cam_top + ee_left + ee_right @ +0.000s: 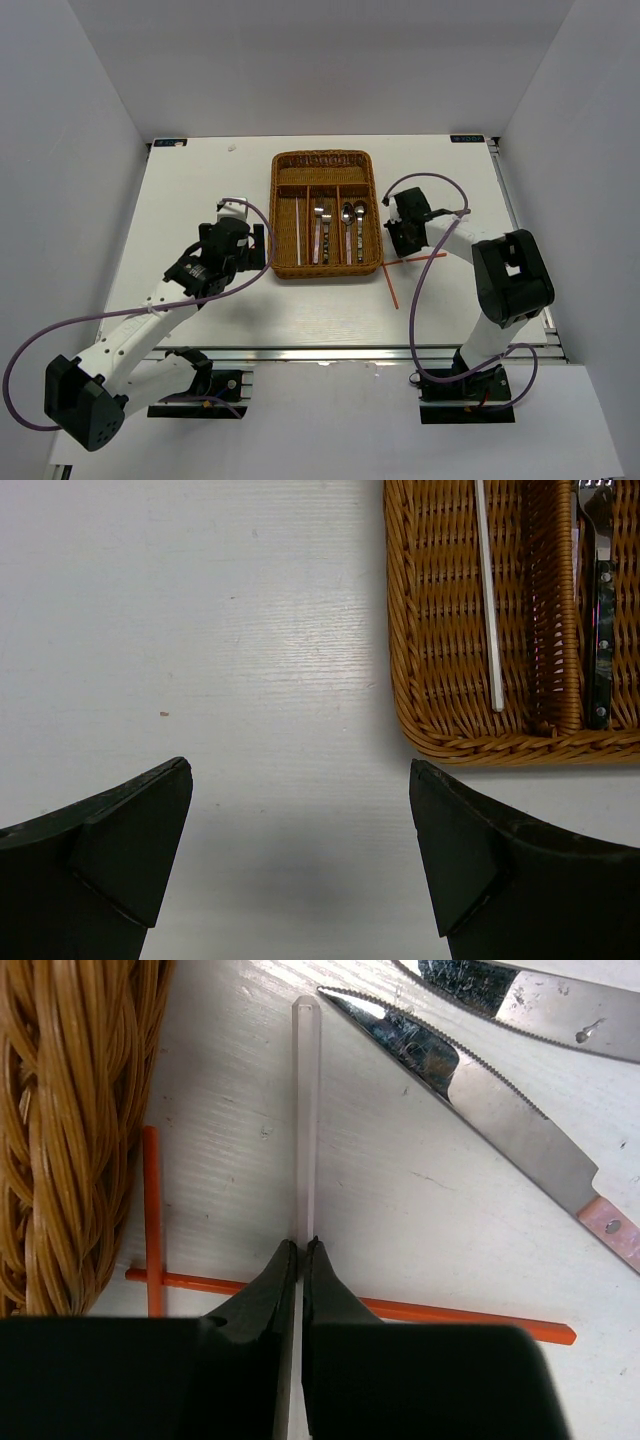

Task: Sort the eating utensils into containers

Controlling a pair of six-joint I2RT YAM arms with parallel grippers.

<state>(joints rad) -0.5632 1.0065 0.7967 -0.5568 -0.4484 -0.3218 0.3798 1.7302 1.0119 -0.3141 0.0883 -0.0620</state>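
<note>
Black fingertips of the right pincer point(300, 1252) fill the foreground, pressed together on a white chopstick point(305, 1110) whose shaft runs straight ahead from between them. Whether it lies on the table point(400, 1200) or is just lifted, I cannot tell. The grip sits near the middle, probably so the stick can be carried lengthwise into a narrow slot. Just under the tips a red chopstick point(440, 1317) crosses from side to side. A second red chopstick point(152, 1210) lies to their left, parallel to the white one. Further left, close by, rises the wall of the wicker tray point(60, 1110). Ahead and to the right lie the serrated blades of table knives point(470, 1085), apart from the held stick.

Over bare table, the left pincer point(298, 780) hangs with its fingers wide apart and holds nothing. Ahead and to its right is the tray's near corner. Another white chopstick point(488, 600) lies there in the outermost narrow compartment, and a dark-handled fork point(600, 630) in the next. The held stick most likely belongs beside its twin, on the tray's far side from the right pincer.
</note>
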